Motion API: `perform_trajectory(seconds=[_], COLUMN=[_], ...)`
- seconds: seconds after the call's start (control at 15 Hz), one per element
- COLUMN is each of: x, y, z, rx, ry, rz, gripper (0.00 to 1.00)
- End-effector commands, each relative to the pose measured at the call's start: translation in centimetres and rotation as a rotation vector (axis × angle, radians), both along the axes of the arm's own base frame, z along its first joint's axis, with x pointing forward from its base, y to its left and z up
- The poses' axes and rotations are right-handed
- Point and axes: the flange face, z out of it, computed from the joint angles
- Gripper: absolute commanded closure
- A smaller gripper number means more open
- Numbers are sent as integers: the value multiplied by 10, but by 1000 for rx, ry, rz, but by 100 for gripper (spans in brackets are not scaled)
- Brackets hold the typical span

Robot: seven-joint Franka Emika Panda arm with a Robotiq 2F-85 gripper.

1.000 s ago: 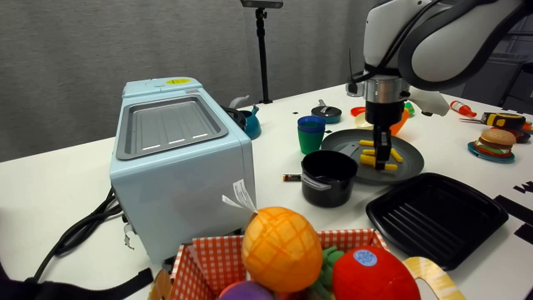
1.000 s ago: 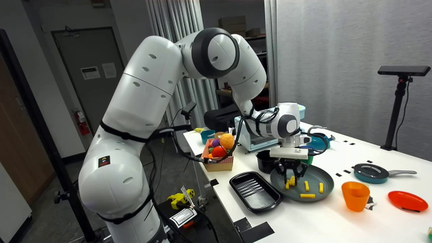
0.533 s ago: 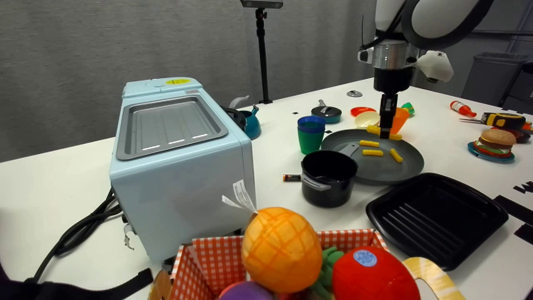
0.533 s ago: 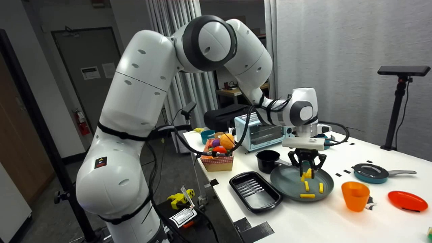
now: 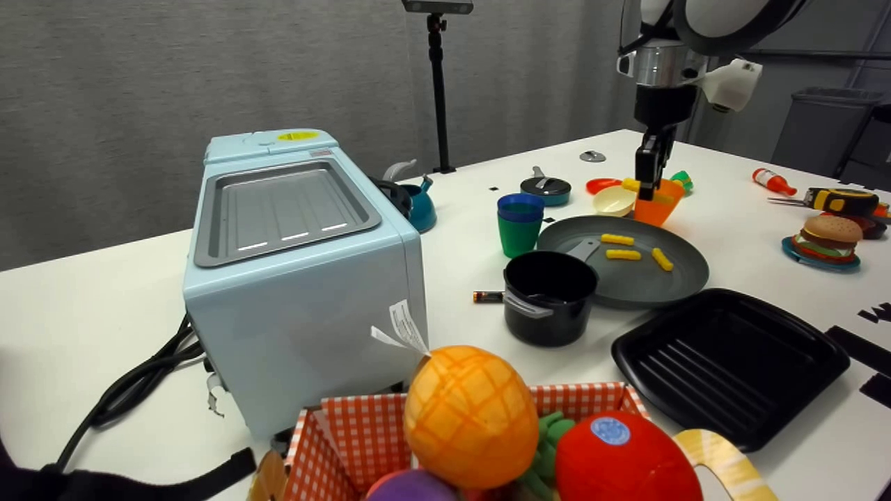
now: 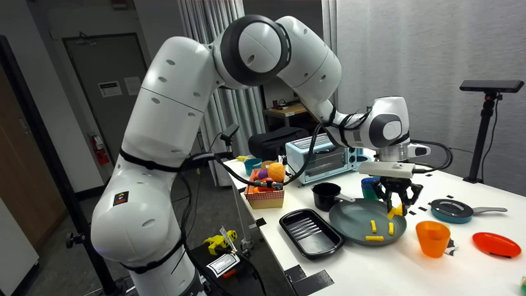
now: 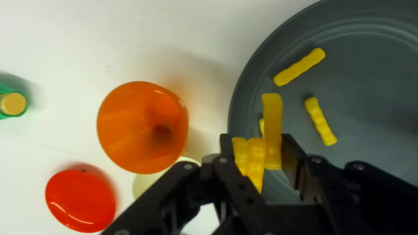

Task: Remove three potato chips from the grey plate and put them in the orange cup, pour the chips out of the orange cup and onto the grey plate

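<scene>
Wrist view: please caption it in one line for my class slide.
The claw holds three potato chips; three more chips lie on the grey plate, with the orange cup standing beside it.

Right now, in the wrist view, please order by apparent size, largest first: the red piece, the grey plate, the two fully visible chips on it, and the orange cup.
Grey plate, partly outside frame
Orange cup
Red piece
Upper chip and lower chip: too alike to rank
</scene>
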Motion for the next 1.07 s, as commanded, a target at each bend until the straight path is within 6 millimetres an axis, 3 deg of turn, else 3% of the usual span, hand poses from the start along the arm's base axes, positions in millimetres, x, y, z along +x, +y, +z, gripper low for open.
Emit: perform_trajectory(seconds=[0.0,0.47,0.87,0.93,1.0], x=[10,15,23,24,26], y=[-30,-70,-82,-81,-81], z=[3,10,5,4,2], rx=[-12,-41,-53,-53,-54], ry=[-5,-37,-52,-51,-49], rz=[-105,-223,-276,-280,-283], gripper=[85,85,85,80,35])
